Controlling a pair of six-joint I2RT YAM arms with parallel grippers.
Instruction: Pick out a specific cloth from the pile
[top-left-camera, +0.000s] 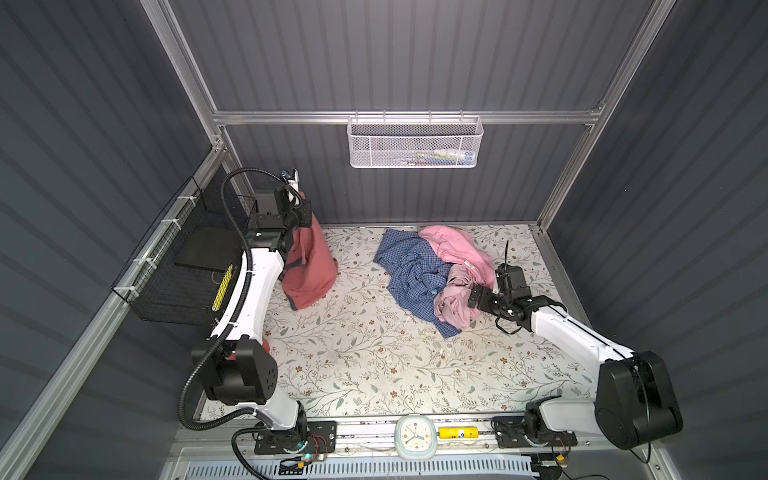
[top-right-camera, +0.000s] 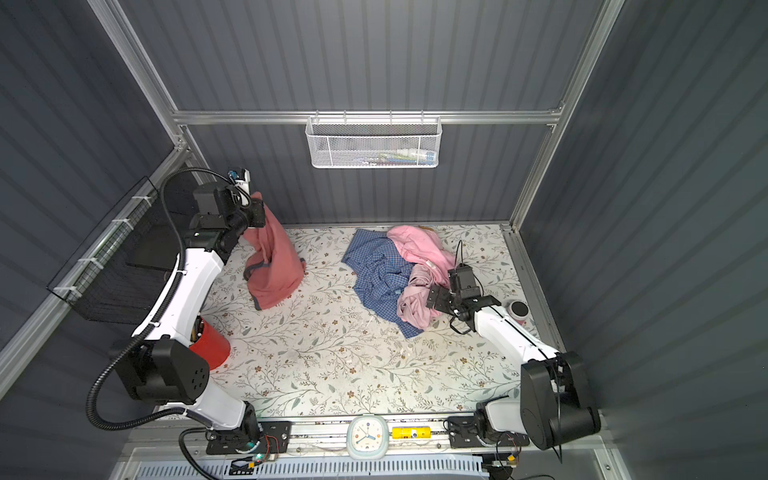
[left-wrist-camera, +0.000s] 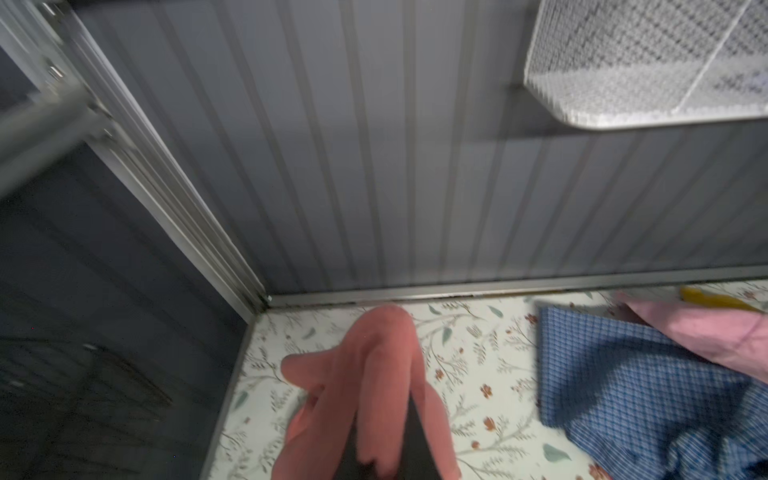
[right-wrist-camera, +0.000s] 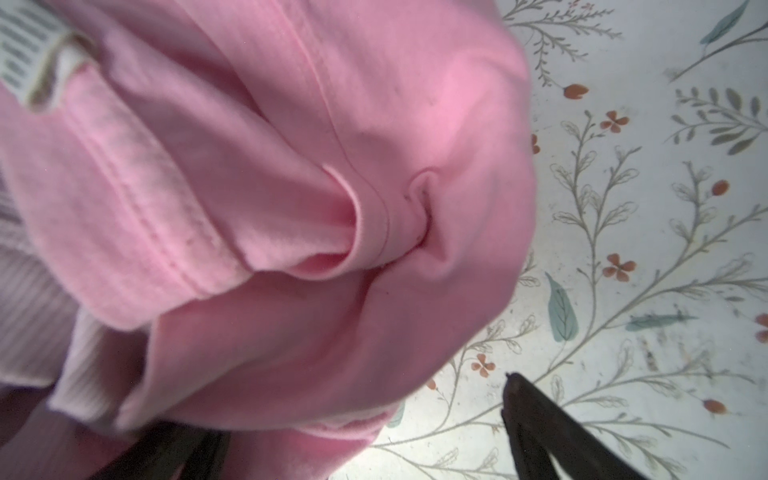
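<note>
The cloth hangs closest to the left wrist lens, draped over the left gripper that clamps it.

In both top views the floral table carries the pile at about 2 o'clock: blue checked shirt, light pink garment and a paler pink piece. The cloth is well apart from it, at about 10 o'clock, strung from the closed jaws, its lower end (grey band showing) slumped on the table. The right gripper sits at the pile's 4 o'clock edge, jaws spread, holding nothing: one finger is bare above the table, the other under light pink fabric.
</note>
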